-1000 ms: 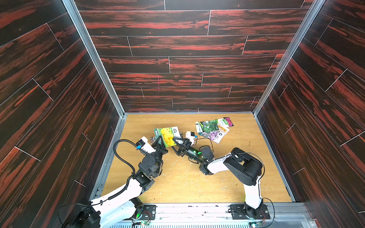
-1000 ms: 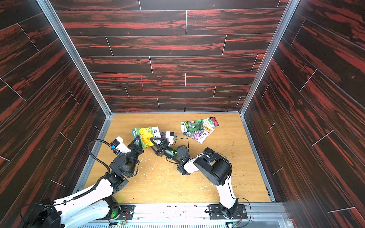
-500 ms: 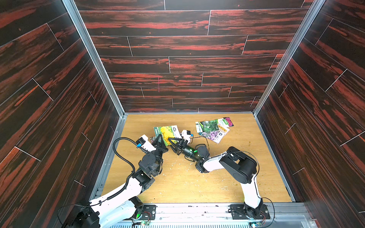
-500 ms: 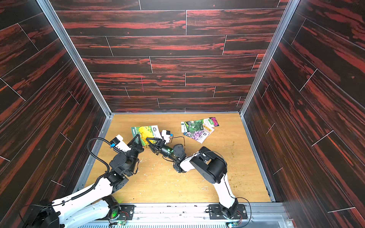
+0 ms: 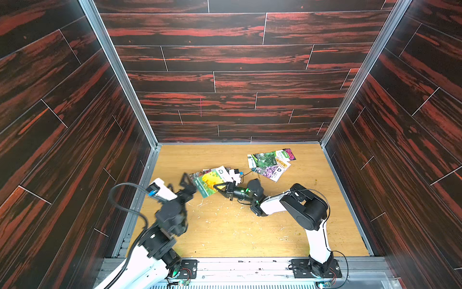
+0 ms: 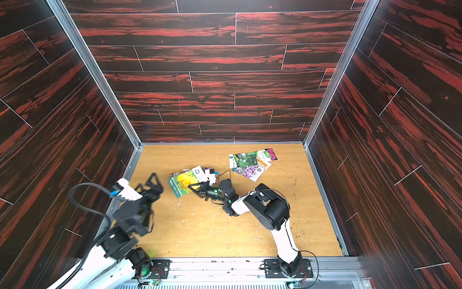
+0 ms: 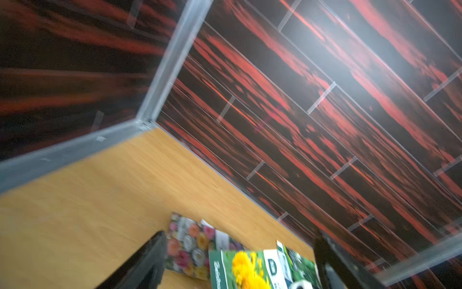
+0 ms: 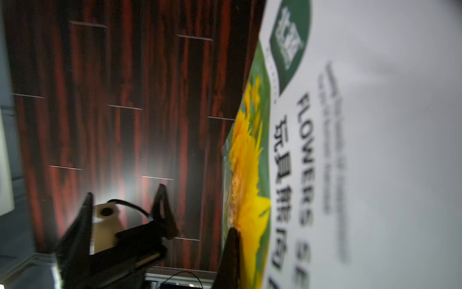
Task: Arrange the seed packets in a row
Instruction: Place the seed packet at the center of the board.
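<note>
Item: yellow-flower seed packet (image 5: 208, 184), raised off the desk (image 5: 225, 237) left of centre, right fingers (image 8: 228, 260) pinched shut on one edge. Beside it, left fingers (image 7: 145, 265) spread wide, empty. Risk: the thin edge grip on glossy paper may slip, dropping it onto the mixed-flower packet (image 7: 190, 245).

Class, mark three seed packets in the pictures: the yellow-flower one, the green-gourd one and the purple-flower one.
yellow-flower packet (image 5: 208, 181): in a top view, on its yellow bloom.
green-gourd packet (image 5: 265, 159): in a top view, on the gourd picture.
purple-flower packet (image 5: 268, 171): in a top view, on the purple blooms.
</note>
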`<state>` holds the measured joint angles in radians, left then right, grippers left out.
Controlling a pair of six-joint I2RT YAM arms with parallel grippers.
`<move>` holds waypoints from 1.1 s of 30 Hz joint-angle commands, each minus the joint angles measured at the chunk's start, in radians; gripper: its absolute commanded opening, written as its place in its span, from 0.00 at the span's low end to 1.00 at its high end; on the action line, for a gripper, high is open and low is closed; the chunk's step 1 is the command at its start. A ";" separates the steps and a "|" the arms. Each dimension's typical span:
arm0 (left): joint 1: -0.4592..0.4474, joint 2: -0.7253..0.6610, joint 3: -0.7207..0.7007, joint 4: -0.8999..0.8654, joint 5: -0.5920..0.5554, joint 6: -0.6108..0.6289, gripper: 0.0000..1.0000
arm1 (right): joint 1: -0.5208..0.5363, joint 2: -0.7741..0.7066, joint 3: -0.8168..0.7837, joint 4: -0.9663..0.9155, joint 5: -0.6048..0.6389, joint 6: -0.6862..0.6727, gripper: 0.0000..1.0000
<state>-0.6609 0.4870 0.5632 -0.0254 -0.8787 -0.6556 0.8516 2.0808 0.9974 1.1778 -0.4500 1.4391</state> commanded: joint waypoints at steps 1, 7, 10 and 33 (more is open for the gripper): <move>0.004 -0.053 0.023 -0.230 -0.124 0.095 0.95 | 0.057 0.064 0.149 -0.334 -0.185 -0.160 0.00; 0.010 -0.046 0.075 -0.297 -0.106 0.141 0.99 | 0.161 0.307 0.536 -0.613 -0.360 -0.201 0.00; 0.017 -0.017 0.112 -0.306 -0.052 0.183 1.00 | 0.200 0.377 0.689 -0.784 -0.364 -0.283 0.00; 0.066 0.048 0.165 -0.384 0.126 0.179 1.00 | 0.231 0.500 1.079 -1.487 0.009 -0.651 0.80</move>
<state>-0.6018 0.5304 0.7349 -0.3885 -0.7574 -0.4706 1.0863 2.6301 2.1628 -0.2237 -0.6304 0.8402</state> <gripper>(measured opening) 0.999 0.792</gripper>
